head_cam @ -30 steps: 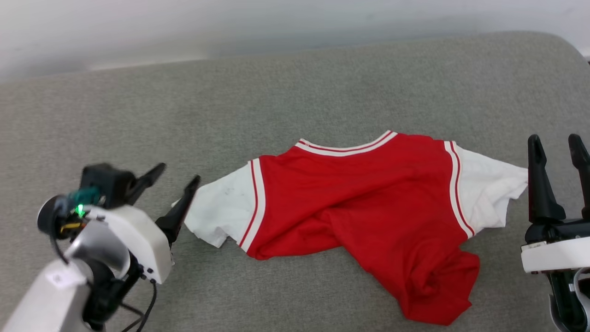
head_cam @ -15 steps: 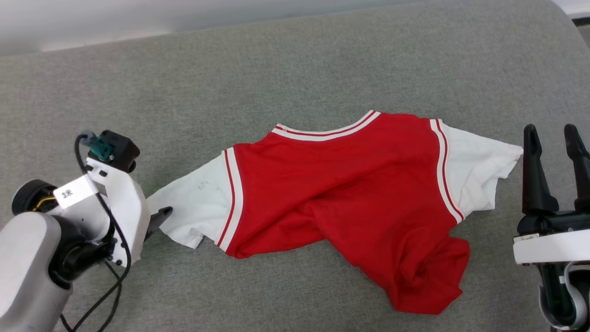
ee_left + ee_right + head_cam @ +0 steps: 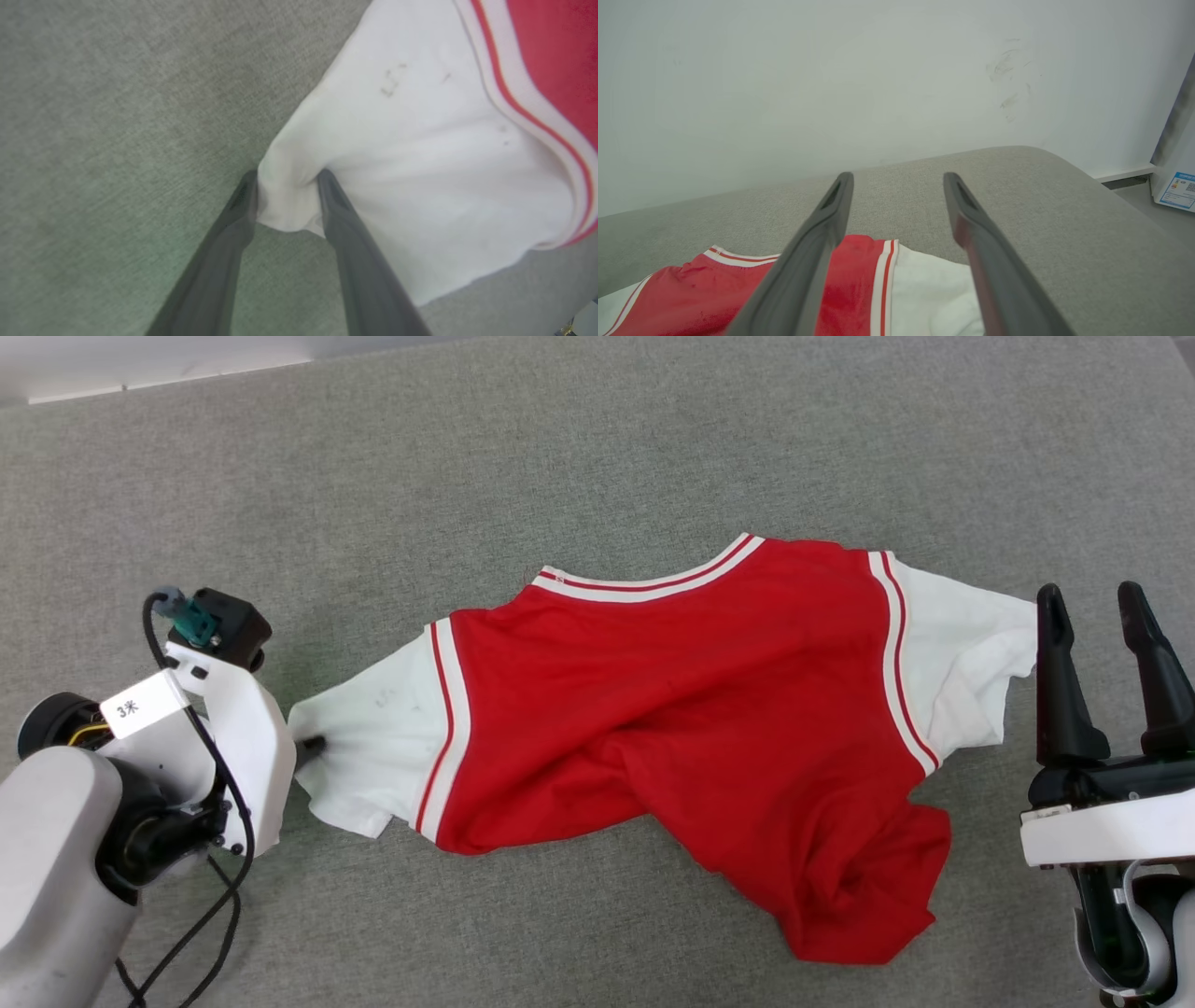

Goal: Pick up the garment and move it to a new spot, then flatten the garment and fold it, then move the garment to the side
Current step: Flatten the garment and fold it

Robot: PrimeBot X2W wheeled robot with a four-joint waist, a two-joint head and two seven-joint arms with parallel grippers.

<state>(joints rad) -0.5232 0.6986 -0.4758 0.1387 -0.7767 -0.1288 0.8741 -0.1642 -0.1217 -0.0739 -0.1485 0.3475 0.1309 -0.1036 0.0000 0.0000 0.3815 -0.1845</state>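
1. Two pincers: left pincer [image 3: 288,175] pinches the white sleeve edge of the garment [image 3: 672,709]; right pincer [image 3: 1089,590] gapes empty beside the other sleeve.
2. Rumpled garment lies on grey upholstery [image 3: 560,448], hem bunched.
3. Judged: pickup barely begun; moving, flattening, folding all remain.

Cloth on cloth, from what I see.
The garment [image 3: 672,709] is smooth jersey knit; the upholstery [image 3: 597,439] across the upper frame is a coarse, matt weave.
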